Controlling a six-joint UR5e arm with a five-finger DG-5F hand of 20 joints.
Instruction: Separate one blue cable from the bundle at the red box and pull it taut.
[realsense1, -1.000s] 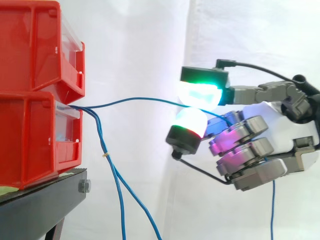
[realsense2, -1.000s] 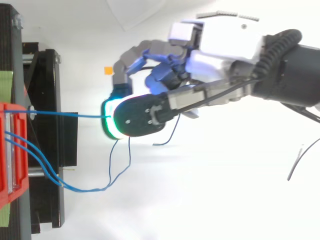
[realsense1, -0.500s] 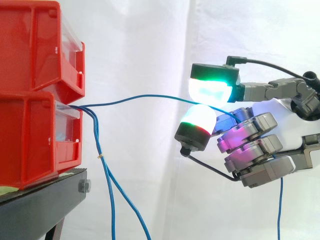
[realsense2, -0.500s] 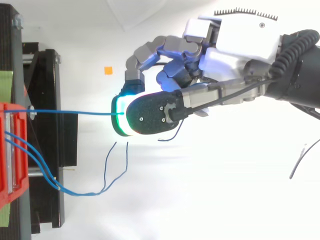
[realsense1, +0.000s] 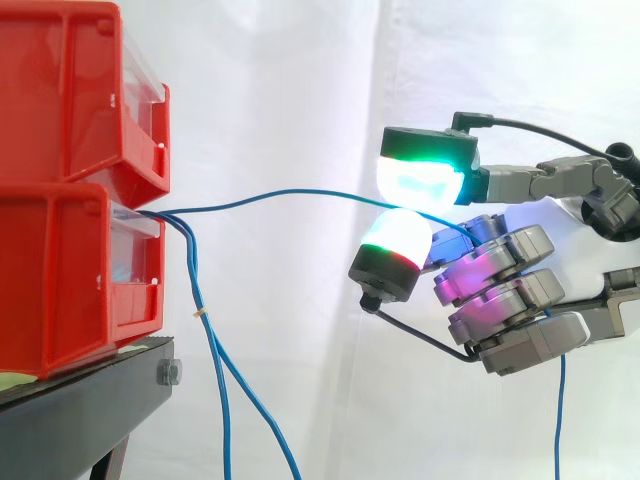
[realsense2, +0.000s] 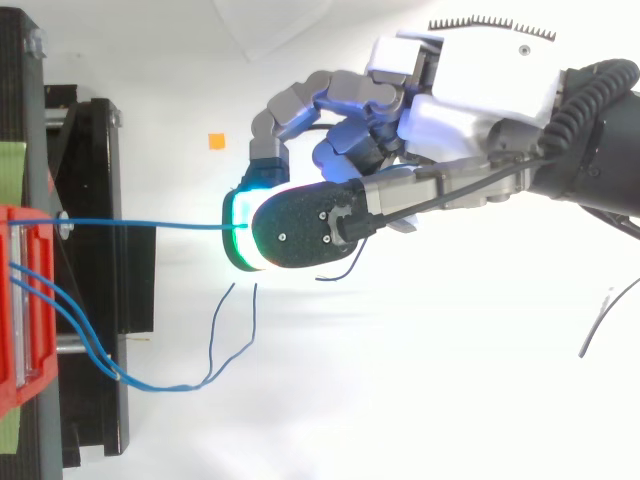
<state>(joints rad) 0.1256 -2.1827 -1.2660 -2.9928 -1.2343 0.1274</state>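
Observation:
One blue cable (realsense1: 290, 194) runs from the lower red box (realsense1: 70, 270) rightward to my hand (realsense1: 520, 290), arching slightly between them. Two green-glowing fingertips (realsense1: 425, 175) pinch it, so the hand is shut on the cable. In the top view the same cable (realsense2: 140, 226) stretches in a straight line from the box (realsense2: 22, 300) to the pads (realsense2: 240, 235). Its free end hangs down past the palm (realsense1: 560, 400). The other blue cables (realsense1: 215, 370) of the bundle droop from the box, tied by a small yellow band (realsense1: 201, 312).
A second red box (realsense1: 70, 90) is stacked on top of the lower one. Both rest on a black stand (realsense1: 90, 400). A white curtain hangs behind. An orange marker (realsense2: 216, 140) lies on the white floor.
Over the first half second the hand moved right and slightly up with the cable, drawing it straighter; the hanging cables shifted left. Since then nothing has moved.

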